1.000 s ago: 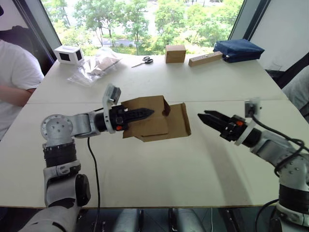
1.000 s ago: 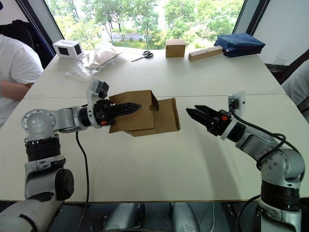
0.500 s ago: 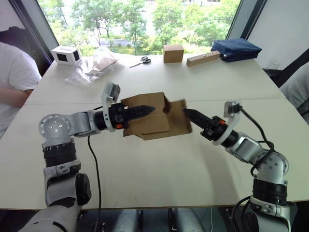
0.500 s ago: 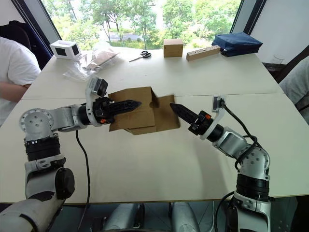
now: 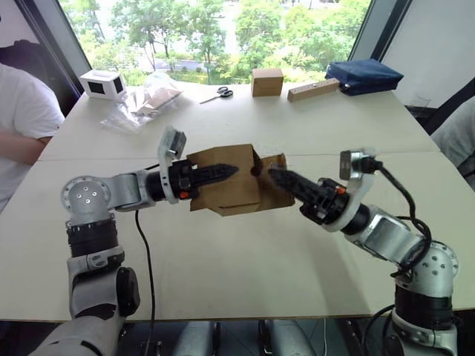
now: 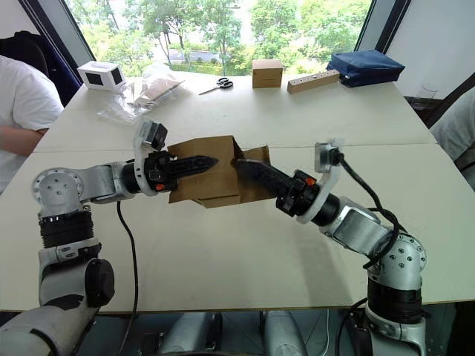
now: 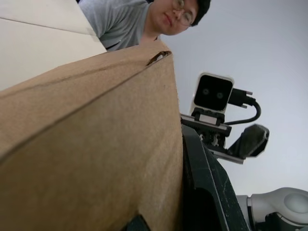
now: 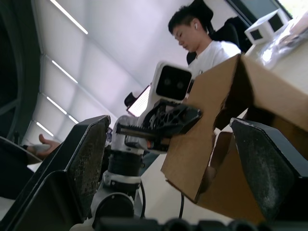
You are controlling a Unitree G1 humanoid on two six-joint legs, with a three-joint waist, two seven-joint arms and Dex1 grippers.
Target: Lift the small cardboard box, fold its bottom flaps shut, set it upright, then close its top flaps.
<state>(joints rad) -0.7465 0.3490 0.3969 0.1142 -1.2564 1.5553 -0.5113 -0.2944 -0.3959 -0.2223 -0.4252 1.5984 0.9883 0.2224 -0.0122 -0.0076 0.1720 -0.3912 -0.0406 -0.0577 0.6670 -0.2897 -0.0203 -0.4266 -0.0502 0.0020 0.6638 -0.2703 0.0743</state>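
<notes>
Count on the white table:
One brown corrugated cardboard box [image 5: 230, 189], one tan cube carton [image 5: 267, 81], one pair of scissors [image 5: 220, 93], two black-fingered grippers.

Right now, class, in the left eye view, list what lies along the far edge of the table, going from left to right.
White box with black panels → clear plastic bag → scissors → tan cube-shaped carton → wooden block → blue pouch.
</notes>
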